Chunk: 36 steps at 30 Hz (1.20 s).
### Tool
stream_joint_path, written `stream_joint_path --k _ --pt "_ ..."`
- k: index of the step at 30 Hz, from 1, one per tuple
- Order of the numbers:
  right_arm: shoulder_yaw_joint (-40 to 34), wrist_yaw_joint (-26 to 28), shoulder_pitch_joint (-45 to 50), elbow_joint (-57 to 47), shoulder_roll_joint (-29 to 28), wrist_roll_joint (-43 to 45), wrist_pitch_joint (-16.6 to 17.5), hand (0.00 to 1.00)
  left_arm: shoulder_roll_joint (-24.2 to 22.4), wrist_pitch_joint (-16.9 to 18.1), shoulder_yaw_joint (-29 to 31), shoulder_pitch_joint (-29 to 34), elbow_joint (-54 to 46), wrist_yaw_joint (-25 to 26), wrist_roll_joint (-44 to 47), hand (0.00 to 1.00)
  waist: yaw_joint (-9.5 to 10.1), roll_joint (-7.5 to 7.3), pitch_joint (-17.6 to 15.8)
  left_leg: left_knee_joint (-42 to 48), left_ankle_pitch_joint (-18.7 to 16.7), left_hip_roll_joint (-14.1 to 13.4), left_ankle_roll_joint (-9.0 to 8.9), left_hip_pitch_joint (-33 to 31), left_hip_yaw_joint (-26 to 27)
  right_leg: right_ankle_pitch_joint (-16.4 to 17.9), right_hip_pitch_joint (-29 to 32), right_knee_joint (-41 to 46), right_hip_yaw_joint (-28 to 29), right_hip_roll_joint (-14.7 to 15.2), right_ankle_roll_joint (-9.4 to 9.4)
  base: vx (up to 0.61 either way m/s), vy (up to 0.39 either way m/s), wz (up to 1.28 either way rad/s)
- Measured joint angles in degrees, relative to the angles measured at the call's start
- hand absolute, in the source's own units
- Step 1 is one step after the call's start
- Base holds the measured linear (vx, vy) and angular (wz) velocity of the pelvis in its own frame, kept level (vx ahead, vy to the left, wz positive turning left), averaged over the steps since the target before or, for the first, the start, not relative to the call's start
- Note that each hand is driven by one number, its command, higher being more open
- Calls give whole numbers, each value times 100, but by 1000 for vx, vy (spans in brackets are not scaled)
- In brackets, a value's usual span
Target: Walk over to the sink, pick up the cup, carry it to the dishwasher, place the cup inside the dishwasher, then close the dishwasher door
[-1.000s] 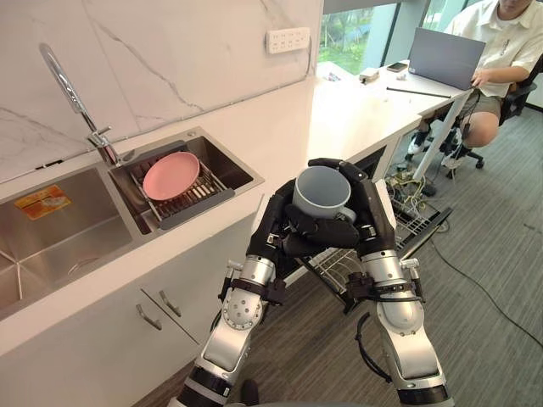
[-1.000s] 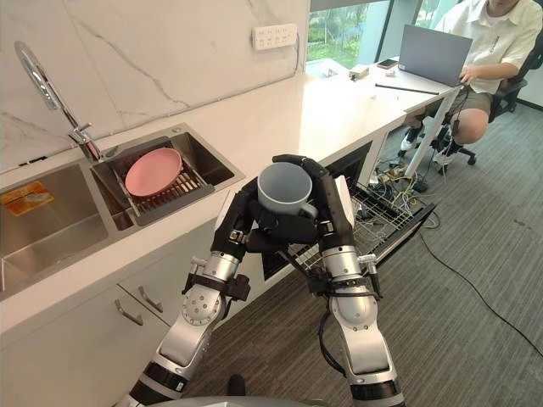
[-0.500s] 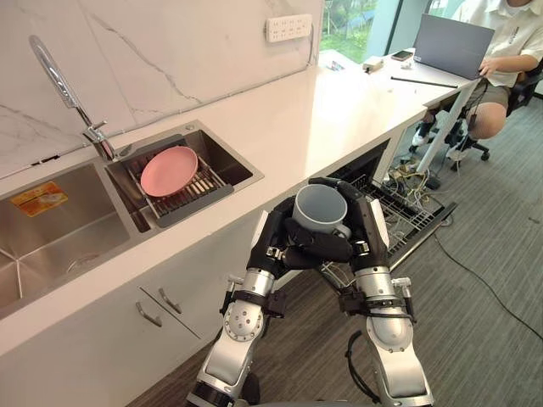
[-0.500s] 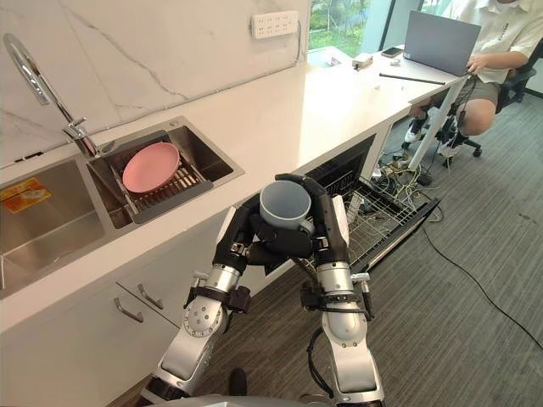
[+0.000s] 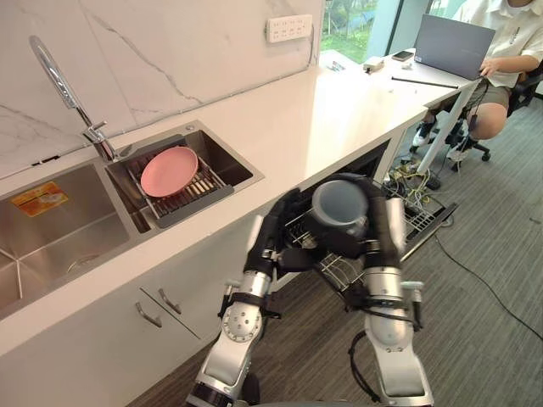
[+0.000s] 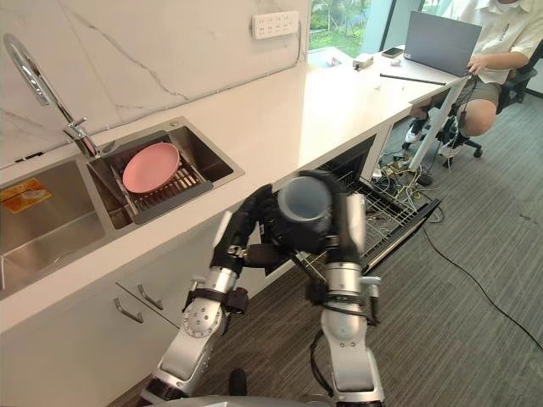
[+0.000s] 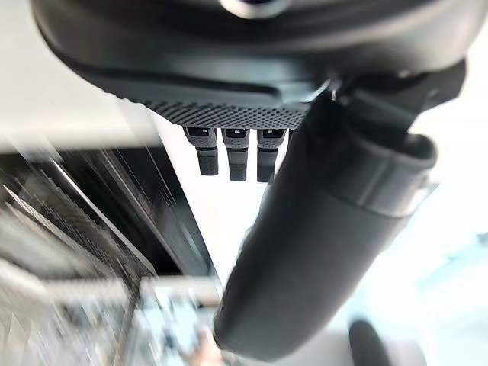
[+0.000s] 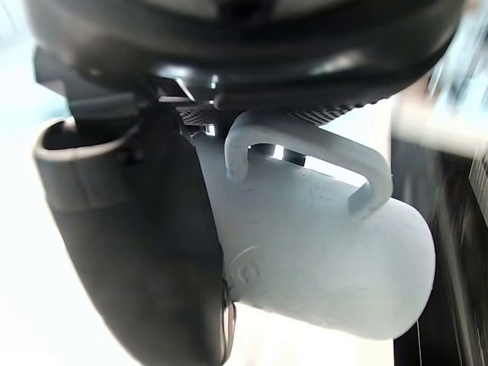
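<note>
Right wrist view: right robot hand (image 8: pixel 141 252) grips the cup (image 8: pixel 320 259) sideways; the dishwasher rack (image 5: pixel 420 222) lies just right. Left robot hand (image 5: pixel 284 222) hangs loose.

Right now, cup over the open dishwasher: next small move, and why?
Probably lower the right hand toward the pulled-out wire dishwasher rack: it alone grips the pale grey-blue cup above that rack; the left hand hangs open beside it.

Office kitchenette: sink (image 5: pixel 68 242) at 9 o'clock, open dishwasher (image 5: pixel 420 222) at 3, person (image 5: pixel 509 30) with laptop (image 5: pixel 452 47) at 1.
</note>
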State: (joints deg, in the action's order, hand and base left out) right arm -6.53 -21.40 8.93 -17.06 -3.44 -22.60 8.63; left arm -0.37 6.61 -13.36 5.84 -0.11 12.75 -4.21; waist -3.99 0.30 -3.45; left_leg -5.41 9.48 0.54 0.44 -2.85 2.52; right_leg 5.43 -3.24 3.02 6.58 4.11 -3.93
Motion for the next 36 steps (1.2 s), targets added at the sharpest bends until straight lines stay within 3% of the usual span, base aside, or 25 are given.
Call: stream_joint_path --k 3,8,17,23,28,36 --pt "-494 -461 93 -73 35 8 -89 30 206 -151 406 237 12 378 -159 90 -22 1 1 2 0 -7 0 34 18 -3 -22 -2 25 -6 16 12 -12 -4" --pt "-281 -467 136 -274 59 7 -83 30 141 -167 199 257 -46 434 -374 90 -10 11 8 1 -14 -8 -20 56 27 2 -43 -2 27 -6 25 2 -2 -1" --pt "-211 19 137 108 212 614 -81 30 199 -155 50 306 -229 -220 431 90 -3 11 17 1 -13 -7 -18 52 29 1 -42 -5 27 -4 31 0 0 0" --pt "-525 543 135 1007 551 1294 -86 30 396 -101 87 940 -236 -917 1035 90 23 13 20 1 -12 -6 -20 -30 -28 1 3 -29 -37 -8 31 0 0 5" --pt "-742 781 124 1580 1009 1690 -89 30 489 -98 404 1589 -169 -1291 1415 90 161 15 23 1 -1 1 -23 -207 -91 2 133 -39 -101 -7 32 12 -11 7" --pt "-699 896 -760 3057 1747 1825 -92 30 850 15 701 1552 1153 -1319 1433 90 326 -1 -77 34 159 14 47 -673 -314 -21 478 33 -348 -4 39 14 -7 15"
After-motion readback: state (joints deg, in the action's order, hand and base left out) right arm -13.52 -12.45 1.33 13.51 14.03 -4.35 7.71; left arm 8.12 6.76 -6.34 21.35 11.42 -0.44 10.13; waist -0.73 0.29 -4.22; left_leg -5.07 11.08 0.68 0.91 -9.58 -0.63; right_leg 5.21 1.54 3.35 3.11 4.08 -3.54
